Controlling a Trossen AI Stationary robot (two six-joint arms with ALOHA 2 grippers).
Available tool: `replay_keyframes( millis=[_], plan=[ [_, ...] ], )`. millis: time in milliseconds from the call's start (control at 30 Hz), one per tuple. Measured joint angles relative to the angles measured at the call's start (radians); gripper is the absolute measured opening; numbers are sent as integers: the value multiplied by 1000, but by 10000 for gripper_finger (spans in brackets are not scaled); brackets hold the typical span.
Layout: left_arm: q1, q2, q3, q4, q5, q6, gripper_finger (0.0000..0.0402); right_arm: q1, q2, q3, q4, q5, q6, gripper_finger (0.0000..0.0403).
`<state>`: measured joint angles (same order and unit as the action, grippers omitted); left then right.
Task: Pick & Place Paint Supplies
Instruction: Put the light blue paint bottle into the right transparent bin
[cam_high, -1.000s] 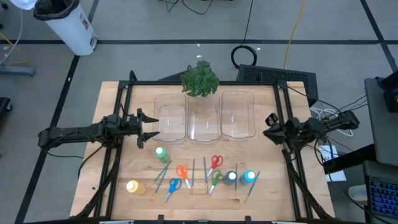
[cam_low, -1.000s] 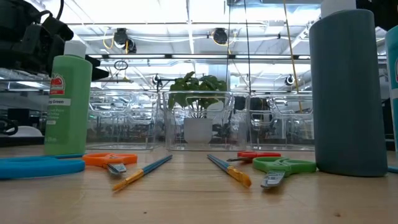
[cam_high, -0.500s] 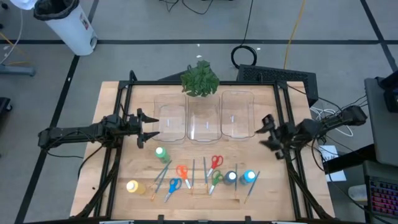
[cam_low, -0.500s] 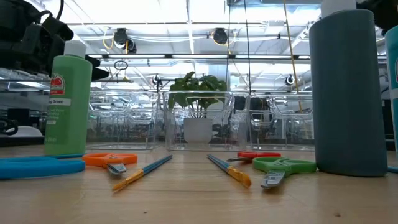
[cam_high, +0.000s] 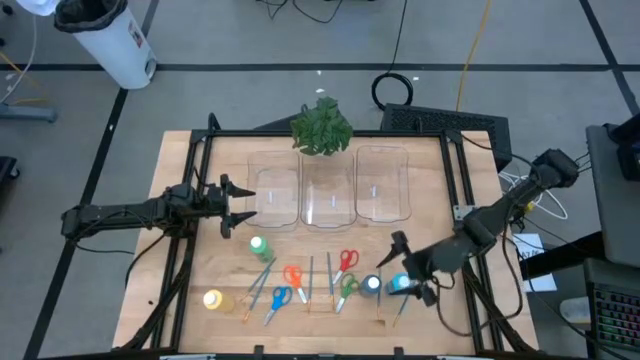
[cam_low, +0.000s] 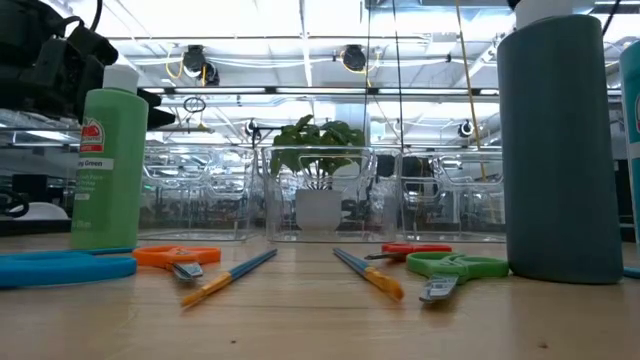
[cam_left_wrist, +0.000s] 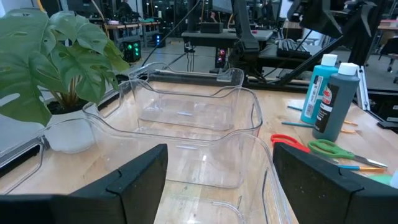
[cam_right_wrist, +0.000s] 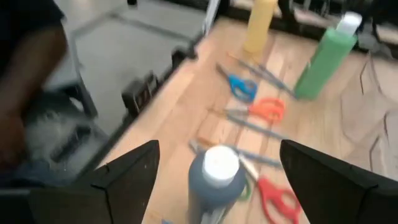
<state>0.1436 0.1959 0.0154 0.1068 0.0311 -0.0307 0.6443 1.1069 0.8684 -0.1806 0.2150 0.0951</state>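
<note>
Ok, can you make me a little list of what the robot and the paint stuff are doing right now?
Right tool: open, above the light blue paint bottle and the dark blue paint bottle
Left tool: open, waiting by the left bin
Green paint bottle: upright on the table
Yellow paint bottle: near the front left
Bins: nothing in them yet

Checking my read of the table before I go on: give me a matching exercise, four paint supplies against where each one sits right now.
Things:
1. green paint bottle
2. yellow paint bottle
3. dark blue paint bottle
4. red scissors

Places:
A. front left of the table, farthest left of the supplies
B. next to the open right gripper
C. nearest the open left gripper, in front of the left clear bin
D. in front of the middle clear bin, right of the orange scissors

Pairs: 1-C, 2-A, 3-B, 4-D
</note>
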Motion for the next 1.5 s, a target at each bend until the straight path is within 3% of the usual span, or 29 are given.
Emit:
replay_keyframes(
  millis=[267, 567, 1033, 1500],
  plan=[
    [0, 0, 0, -1, 0, 0, 294, 107, 12, 22, -170, 153, 241, 314],
    [0, 0, 0, 0, 0, 0, 294, 164, 12, 17, -232, 151, 411, 313],
    [0, 0, 0, 1, 0, 0, 294, 163, 12, 17, -309, 182, 441, 308],
    [0, 0, 0, 1, 0, 0, 294, 163, 16, 16, -340, 177, 434, 229]
  ],
)
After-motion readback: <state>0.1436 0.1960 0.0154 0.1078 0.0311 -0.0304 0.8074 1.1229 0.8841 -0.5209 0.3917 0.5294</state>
